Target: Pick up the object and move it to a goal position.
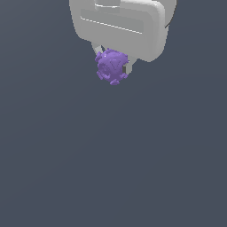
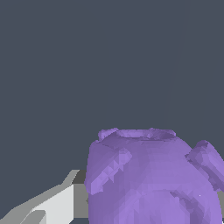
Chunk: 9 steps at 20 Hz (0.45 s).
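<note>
The object [image 1: 111,66] is a small purple knobbly lump, held just below the white hand near the top of the exterior view. My gripper [image 1: 113,65] is shut on it, with short grey fingers [image 1: 129,68] pressing against its two sides. In the wrist view the object [image 2: 153,179] fills the near part of the picture, showing rounded bumps and a ring-shaped rim. One finger [image 2: 61,203] touches its side; the other finger is hidden behind the lump. No goal marker is visible.
Only a plain dark grey background surrounds the hand in both views. No other objects, containers or edges show.
</note>
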Motion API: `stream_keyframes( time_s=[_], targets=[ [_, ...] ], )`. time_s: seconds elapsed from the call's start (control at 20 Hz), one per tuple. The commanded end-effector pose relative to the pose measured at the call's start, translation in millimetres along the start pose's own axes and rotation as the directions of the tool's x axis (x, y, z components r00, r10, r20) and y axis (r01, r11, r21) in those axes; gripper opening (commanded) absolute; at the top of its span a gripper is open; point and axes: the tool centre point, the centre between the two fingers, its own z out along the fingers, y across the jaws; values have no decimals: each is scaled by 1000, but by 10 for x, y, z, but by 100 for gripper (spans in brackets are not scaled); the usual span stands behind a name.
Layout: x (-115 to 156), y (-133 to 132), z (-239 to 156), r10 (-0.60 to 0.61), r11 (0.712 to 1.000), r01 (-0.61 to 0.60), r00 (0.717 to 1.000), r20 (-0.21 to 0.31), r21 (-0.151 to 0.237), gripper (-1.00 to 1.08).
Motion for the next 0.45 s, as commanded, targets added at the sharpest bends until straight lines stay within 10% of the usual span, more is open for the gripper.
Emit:
stream_keyframes(
  time_s=[0.0,0.4],
  targets=[
    [-14,-9,-93,0,1000,0,1000,1,-1,-100],
    [-28,-24,-201,0,1000,0,1000,1,-1,-100]
  ],
)
